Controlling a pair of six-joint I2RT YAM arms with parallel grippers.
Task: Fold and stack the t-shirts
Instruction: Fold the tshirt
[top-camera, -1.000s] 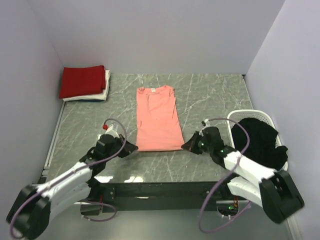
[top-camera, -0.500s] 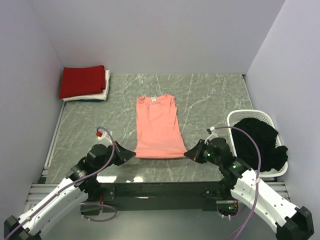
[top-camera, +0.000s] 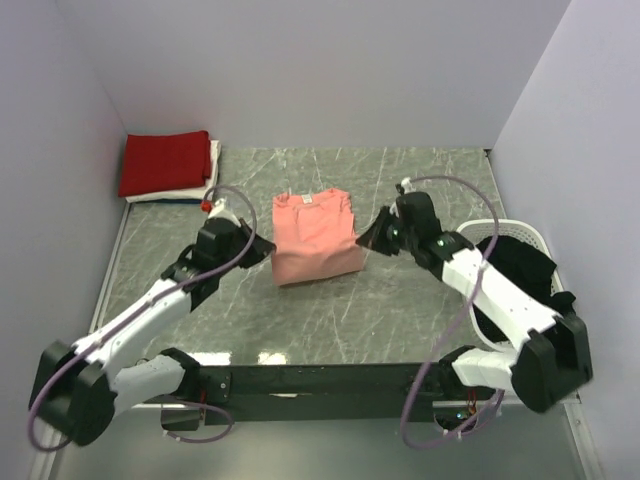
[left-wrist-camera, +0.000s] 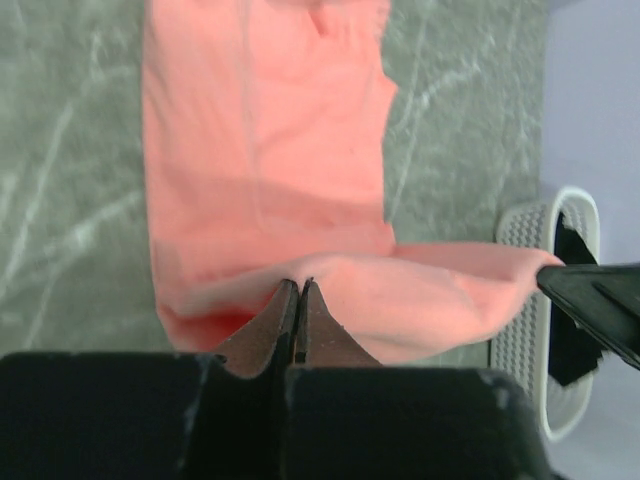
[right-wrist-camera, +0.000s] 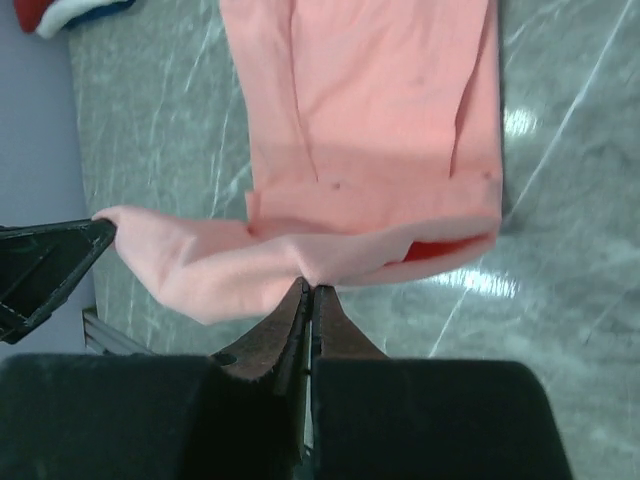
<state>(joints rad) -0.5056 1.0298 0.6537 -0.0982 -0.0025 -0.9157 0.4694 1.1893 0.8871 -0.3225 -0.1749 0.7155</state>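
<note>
- Table (top-camera: 420, 300): a grey-green marbled top, enclosed by pale walls on three sides. Clock directions below are read from above, with 12 at the far wall.
- Left arm (top-camera: 140, 320) and right arm (top-camera: 500, 295): both reach from the near edge towards the table's middle. The left ends at about 9 o'clock of the spread garment, the right at about 3 o'clock.
- Salmon-pink t-shirt (top-camera: 312, 235): it lies at the centre of the table with its collar towards 12. Its near end is doubled over the rest and hangs as a raised fold stretched between the two grippers, as the left wrist view (left-wrist-camera: 270, 150) and the right wrist view (right-wrist-camera: 380, 100) show.
- Basket (top-camera: 527, 230): white and slatted, at about 4 o'clock against the right-hand wall.
- Black t-shirt (top-camera: 525, 265): heaped loosely in the basket and spilling over its rim.
- Deep red t-shirt (top-camera: 165, 162): folded, at 10 o'clock in the far left corner, on top of a stack.
- White t-shirt (top-camera: 213, 168): folded directly beneath the red one, with only its edge showing.
- Left gripper (top-camera: 262, 247): its fingers are pressed together on the left end of the salmon fold (left-wrist-camera: 298, 300).
- Right gripper (top-camera: 368, 238): its fingers are likewise pinched on the right end of the same fold (right-wrist-camera: 308, 295).
</note>
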